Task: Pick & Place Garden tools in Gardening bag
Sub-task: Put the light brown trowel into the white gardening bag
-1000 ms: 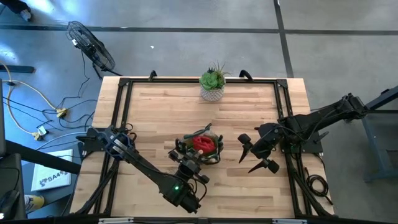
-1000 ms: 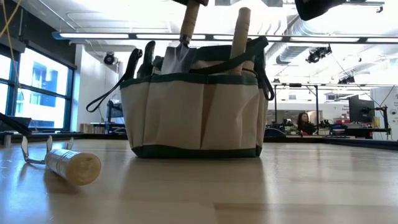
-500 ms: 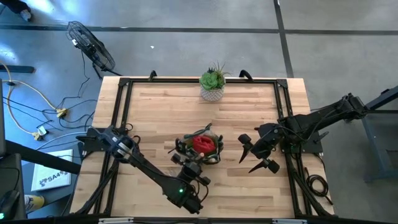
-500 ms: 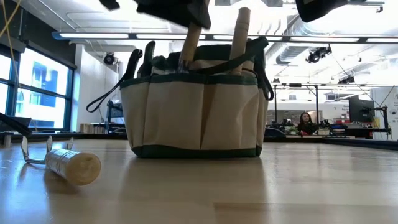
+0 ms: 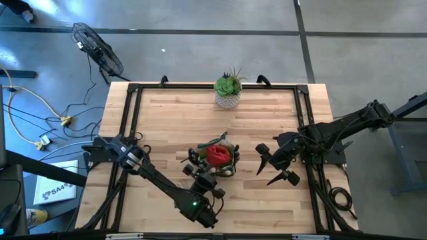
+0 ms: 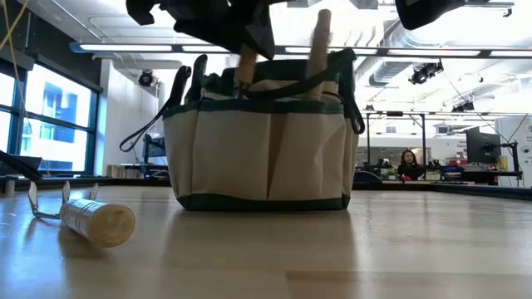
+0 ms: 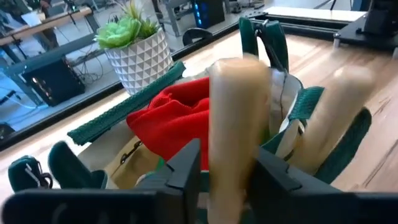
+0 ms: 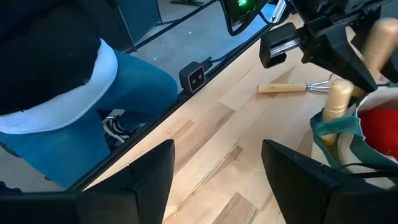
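Left gripper [image 7: 227,177] opening around a trowel handle [image 7: 239,118] over the bag [image 6: 262,137]

The left fingers are parting around the wooden handle, which is standing upright inside the tan bag near the table's [image 5: 267,113] middle. A red item [image 7: 171,121] and a second wooden handle [image 7: 329,109] are sitting in the bag beside it. The right gripper [image 5: 275,167] is hanging spread and empty just beside the bag. One more wooden-handled tool [image 6: 83,218] is lying on the table near the bag. A potted plant [image 5: 228,90] is standing well apart at the far edge.
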{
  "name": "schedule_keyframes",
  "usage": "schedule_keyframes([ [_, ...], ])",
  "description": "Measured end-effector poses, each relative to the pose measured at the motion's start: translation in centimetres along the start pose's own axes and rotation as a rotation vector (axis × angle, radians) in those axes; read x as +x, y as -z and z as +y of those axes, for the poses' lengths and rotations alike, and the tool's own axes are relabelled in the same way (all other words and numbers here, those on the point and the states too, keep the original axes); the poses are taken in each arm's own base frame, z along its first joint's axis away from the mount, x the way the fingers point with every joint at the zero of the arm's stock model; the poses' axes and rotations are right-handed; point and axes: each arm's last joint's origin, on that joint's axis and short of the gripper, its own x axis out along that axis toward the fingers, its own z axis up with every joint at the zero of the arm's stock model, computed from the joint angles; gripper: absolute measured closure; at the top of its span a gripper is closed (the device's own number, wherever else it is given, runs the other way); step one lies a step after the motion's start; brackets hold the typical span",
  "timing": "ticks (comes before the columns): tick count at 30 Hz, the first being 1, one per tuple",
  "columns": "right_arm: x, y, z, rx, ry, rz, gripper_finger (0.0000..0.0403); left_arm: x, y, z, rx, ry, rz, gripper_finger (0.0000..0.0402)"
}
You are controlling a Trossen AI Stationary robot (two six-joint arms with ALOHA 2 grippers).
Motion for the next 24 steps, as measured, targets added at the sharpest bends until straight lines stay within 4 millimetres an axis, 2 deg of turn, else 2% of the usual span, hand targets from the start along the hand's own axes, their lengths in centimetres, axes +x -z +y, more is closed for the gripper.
schedule_keyframes([
  [4,0.0,-0.01,0.0,0.014,-0.001,-0.001,0.017,-0.03,0.05,0.08,0.007,-0.003,0.022,0.0285],
  [13,0.0,-0.01,0.01,0.019,-0.002,0.0,0.017,-0.34,0.21,0.3,0.036,-0.007,0.046,0.0337],
  [17,0.0,0.01,0.01,0.027,-0.002,0.0,0.017,-0.72,0.14,0.75,0.057,-0.015,0.017,0.0338],
  [24,0.0,-0.01,0.01,0.025,-0.002,0.0,0.017,-0.59,0.16,1.0,0.039,-0.033,0.065,0.0338],
])
